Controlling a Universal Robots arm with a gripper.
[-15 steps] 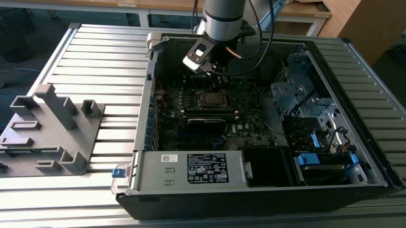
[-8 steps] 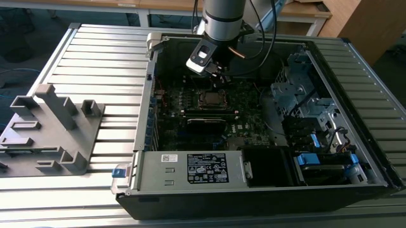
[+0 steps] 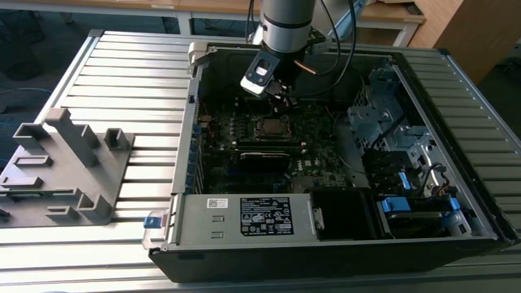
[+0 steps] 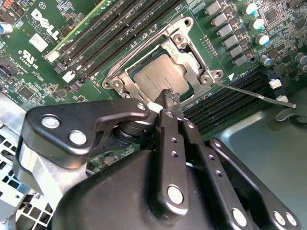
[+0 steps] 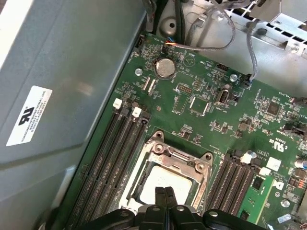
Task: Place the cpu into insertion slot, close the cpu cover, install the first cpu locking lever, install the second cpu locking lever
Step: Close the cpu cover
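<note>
An open desktop computer case (image 3: 182, 152) lies on a slatted metal table (image 3: 122, 73), with a grey plastic fixture (image 3: 61, 165) beside it on the exterior view's left. Inside the case sit the green motherboard (image 5: 201, 76), a silver power supply (image 3: 211, 224) along the near wall and a metal drive cage (image 3: 382, 116) on the exterior view's right.

The insertion slot (image 3: 258, 126) is near the middle of the board. The cpu (image 4: 156, 76) lies flat inside it. The cpu cover (image 4: 189, 55) is folded down over it, and the chip's dull metal top shows through the cover's window. One thin locking lever (image 4: 249, 91) stands free, angling away from a corner of the socket across the black memory slots (image 5: 115, 158). One of those slots holds a green module (image 4: 86, 24).

The gripper (image 4: 170, 96) hangs just over the edge of the cpu. Its two black fingers are pressed together, closed on themselves and gripping no part.

A white label (image 3: 265, 223) with dense black print covers the power supply. A second white sticker (image 5: 29, 115) sits on the grey case wall, and the board carries white lettering and certification marks. A coin cell (image 5: 164, 68) lies among small chips.

In both wrist views the gripper's dark body hides the near side of the socket, so how the cover's near edge is fastened cannot be told. In the exterior view the arm is cut off at the top, and the socket's details are too small to make out.
</note>
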